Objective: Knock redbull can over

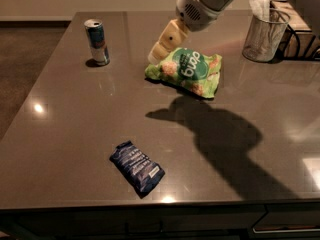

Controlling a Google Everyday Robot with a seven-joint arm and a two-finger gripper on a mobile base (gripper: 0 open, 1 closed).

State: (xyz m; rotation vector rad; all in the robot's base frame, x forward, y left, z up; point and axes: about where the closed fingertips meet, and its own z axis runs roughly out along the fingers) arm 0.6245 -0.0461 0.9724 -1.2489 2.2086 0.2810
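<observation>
The redbull can [97, 41] stands upright at the far left of the dark table [70, 124]. It is slim, blue and silver, with a silver top. My gripper [156, 55] hangs above the table at the far middle, over the left end of the green snack bag [186, 72]. It is to the right of the can and well apart from it. The arm comes in from the upper right.
A dark blue flat wrapper [136, 167] lies near the front edge of the table. A wire mesh cup [263, 34] stands at the far right next to a dark rack [300, 34]. The arm's shadow falls on the middle right of the table.
</observation>
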